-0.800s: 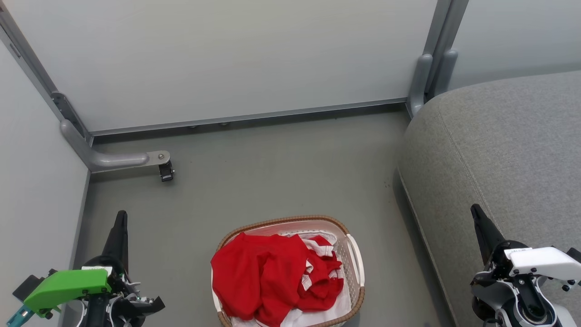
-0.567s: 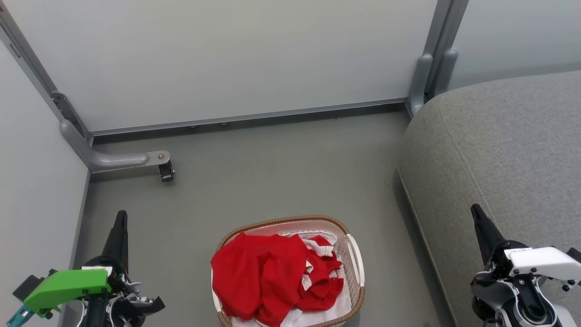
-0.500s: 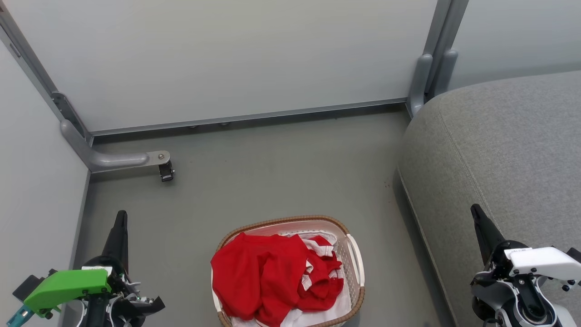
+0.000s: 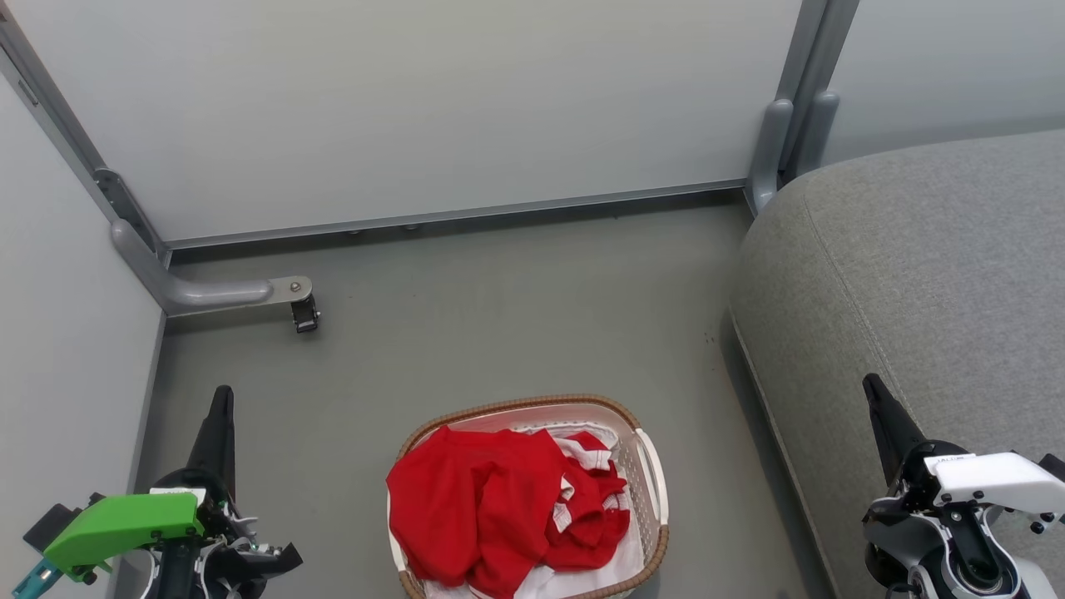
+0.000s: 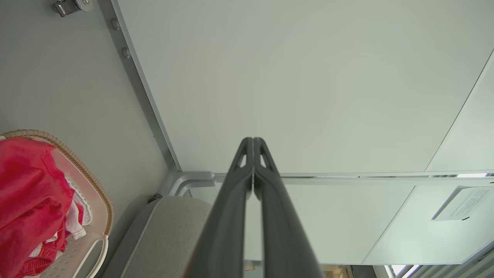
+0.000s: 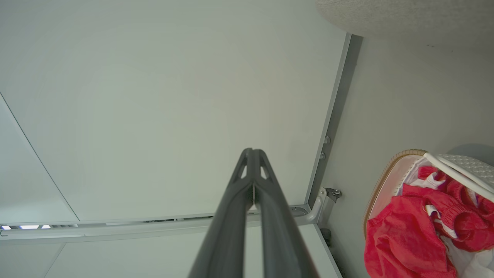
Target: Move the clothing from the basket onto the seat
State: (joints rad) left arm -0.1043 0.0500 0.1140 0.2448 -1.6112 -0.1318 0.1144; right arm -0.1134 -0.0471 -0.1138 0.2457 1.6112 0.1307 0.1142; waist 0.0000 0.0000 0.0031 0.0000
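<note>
Nothing is moving since earlier | you are keeping left gripper [image 4: 222, 393] and right gripper [image 4: 870, 383] clenched, empty, flanking basket [image 4: 532, 403] | clothing [image 4: 482, 499] lying inside

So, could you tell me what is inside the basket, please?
Red clothing fills the basket, lying on a white sheet that shows at the edges. Whatever lies under the pile is covered.

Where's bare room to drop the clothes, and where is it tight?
The seat top is bare from its rounded corner down to the right gripper. Bare floor lies between the basket and the back panel. Crowded: the basket itself, heaped with the clothing.
</note>
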